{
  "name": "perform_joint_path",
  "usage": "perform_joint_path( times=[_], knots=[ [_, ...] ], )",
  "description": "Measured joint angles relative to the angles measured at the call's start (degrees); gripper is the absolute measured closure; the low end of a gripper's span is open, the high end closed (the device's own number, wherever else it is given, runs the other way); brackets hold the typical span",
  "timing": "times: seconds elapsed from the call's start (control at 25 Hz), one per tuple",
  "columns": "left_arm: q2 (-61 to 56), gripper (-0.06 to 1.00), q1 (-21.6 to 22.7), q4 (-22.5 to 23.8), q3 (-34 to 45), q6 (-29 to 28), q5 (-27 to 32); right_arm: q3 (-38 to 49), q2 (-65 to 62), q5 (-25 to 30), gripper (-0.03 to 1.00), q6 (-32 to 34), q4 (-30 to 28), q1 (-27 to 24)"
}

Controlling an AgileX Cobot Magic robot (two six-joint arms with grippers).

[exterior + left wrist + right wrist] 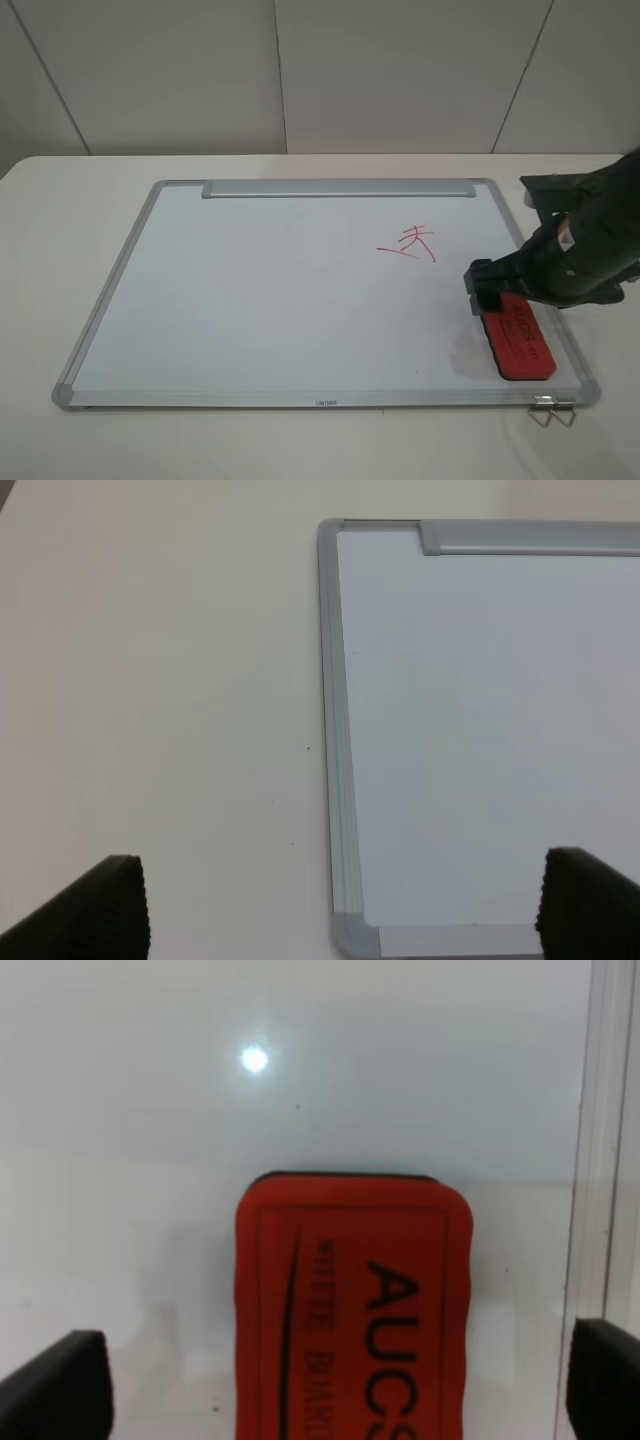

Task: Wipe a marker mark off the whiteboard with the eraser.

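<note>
Right gripper (340, 1380) first: from my seat its two dark fingers stand wide apart on either side of the eraser (352, 1305), with white board showing between each finger and the red block, so I read it as spread and clamping nothing. On the overhead feed that same gripper (490, 290) hangs over the far end of the eraser (520, 338), which lies flat on the whiteboard (250, 290) near its right-hand near corner, lettering up. The eraser's long side runs close alongside the right frame rail, with only a thin strip of board between them, so I have little room on that side. Toward the middle and left, I see a broad stretch of bare white surface. The marker mark (410, 243) sits farther back on the board, well apart from the eraser and nearer the silver tray strip (338, 188) along the far edge. Left gripper (340, 905) is also spread wide, holding nothing; its fingertips straddle the whiteboard's (480, 730) frame near a grey corner cap (355, 938), one fingertip over the cream table (160, 680) and the other over the board.
</note>
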Motion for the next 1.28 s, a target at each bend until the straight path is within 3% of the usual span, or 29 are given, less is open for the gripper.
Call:
perform_joint_path(
  times=[0.24,0.52,0.88,1.28],
  knots=[
    [0.00,0.17,0.00,0.00,0.00,0.00,0.00,0.05,-12.90,7.59,0.14,-16.83,10.31,-10.35],
    [0.00,0.17,0.00,0.00,0.00,0.00,0.00,0.04,-35.04,16.83,0.14,-25.32,12.91,-22.14],
    [0.00,0.17,0.00,0.00,0.00,0.00,0.00,0.04,-65.97,21.27,0.14,-28.84,12.34,-22.93],
    [0.00,0.17,0.00,0.00,0.00,0.00,0.00,0.65,-80.40,26.58,0.14,-28.84,14.76,-22.93]
  ],
)
